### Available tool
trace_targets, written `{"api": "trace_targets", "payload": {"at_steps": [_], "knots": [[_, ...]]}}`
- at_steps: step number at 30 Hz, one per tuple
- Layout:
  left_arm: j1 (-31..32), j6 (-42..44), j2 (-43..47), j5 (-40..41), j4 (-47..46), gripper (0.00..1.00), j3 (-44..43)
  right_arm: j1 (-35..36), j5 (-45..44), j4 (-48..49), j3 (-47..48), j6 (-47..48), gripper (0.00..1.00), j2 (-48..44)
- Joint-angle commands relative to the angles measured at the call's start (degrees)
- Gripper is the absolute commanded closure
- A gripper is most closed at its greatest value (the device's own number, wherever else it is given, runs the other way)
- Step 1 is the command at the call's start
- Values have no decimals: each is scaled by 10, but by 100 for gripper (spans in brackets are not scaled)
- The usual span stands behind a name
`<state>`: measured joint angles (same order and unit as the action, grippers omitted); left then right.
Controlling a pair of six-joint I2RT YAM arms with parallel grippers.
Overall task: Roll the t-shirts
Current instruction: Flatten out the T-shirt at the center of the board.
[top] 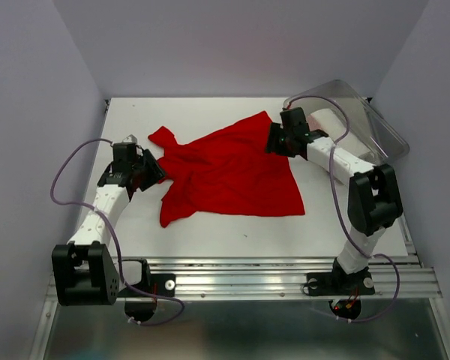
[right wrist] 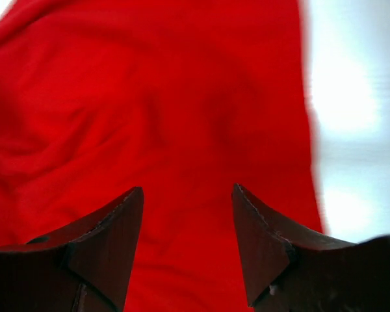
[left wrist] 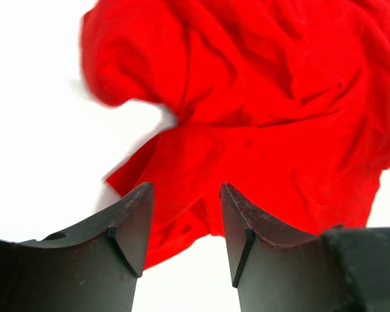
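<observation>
A plain bright red t-shirt (top: 229, 172) lies spread and rumpled on the white table, one sleeve pointing to the far left. My left gripper (top: 154, 171) is open at the shirt's left edge; in the left wrist view the jaws (left wrist: 185, 195) stand apart over the red cloth (left wrist: 266, 117) with nothing between them. My right gripper (top: 272, 140) is open over the shirt's far right corner; in the right wrist view the jaws (right wrist: 187, 195) stand apart above red cloth (right wrist: 149, 97). A white and pale pink cloth (top: 326, 120) lies in the tub behind the right arm.
A clear plastic tub (top: 360, 112) stands tilted at the far right corner of the table. Grey walls close in the left, back and right. A metal rail (top: 240, 274) runs along the near edge.
</observation>
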<state>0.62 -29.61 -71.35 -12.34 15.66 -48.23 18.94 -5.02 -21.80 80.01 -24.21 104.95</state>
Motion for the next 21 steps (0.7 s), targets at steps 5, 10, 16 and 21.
{"api": "trace_targets", "payload": {"at_steps": [5,10,16,21], "knots": [[12,-60,109,69,82,24,63,57,92,62,-135,-91,32,-131],[14,-154,128,94,109,23,105,57,87,59,-252,-179,19,-217],[21,-216,161,76,70,23,184,57,53,41,-388,-316,14,-339],[30,-222,140,59,31,27,219,57,33,39,-472,-434,22,-397]]}}
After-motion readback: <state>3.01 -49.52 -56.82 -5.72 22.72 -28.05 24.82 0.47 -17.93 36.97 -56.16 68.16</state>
